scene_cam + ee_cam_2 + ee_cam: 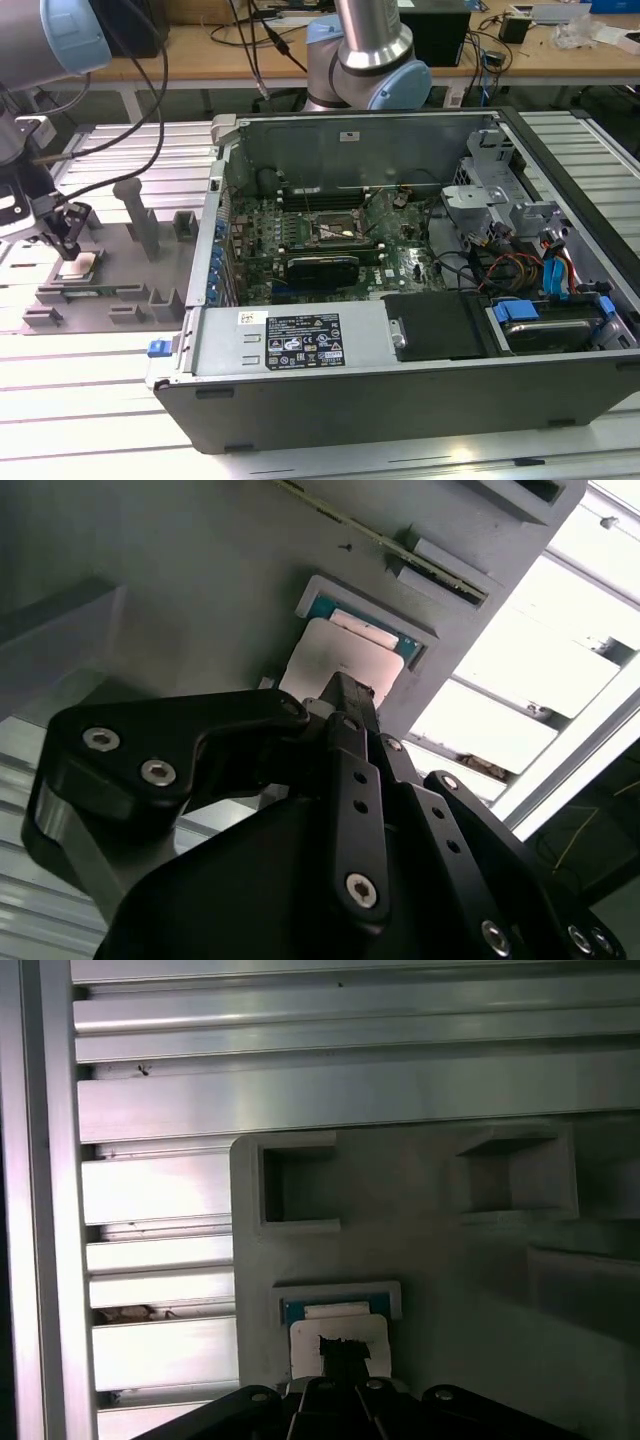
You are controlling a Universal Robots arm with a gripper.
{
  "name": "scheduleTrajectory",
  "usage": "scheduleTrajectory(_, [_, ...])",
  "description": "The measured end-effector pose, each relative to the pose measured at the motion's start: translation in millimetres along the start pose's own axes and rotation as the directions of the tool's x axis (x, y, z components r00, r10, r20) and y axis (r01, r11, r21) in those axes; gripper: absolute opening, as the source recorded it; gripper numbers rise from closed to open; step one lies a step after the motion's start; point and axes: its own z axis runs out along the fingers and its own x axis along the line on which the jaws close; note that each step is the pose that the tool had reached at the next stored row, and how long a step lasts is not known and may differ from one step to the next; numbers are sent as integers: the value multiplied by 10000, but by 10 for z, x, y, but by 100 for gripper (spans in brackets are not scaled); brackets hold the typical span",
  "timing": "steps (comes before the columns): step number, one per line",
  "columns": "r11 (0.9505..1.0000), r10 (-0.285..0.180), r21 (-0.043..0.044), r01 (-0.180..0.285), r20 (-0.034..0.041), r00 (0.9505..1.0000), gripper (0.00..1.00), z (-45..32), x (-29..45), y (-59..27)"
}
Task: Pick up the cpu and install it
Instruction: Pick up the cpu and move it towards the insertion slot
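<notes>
One cpu [335,658] sits in a grey holder [105,245] pocket, gripper [345,692] fingertips pressed together on top; open PC case [420,390] stands well apart.

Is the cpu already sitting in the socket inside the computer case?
No, the cpu lies on the grey tray outside the computer case.

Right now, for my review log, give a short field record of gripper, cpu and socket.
gripper: over the cpu, at the exterior view's left
cpu: flat in a recess of the grey fixture tray; contact with gripper unclear
computer case: open, motherboard exposed
cpu socket: on the motherboard, away from the gripper
progress: cpu not yet installed
</notes>
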Motion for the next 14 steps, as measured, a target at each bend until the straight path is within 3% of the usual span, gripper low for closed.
scheduleTrajectory(14, [10000,0,1,0,-1,10000,11,27,0,-15])
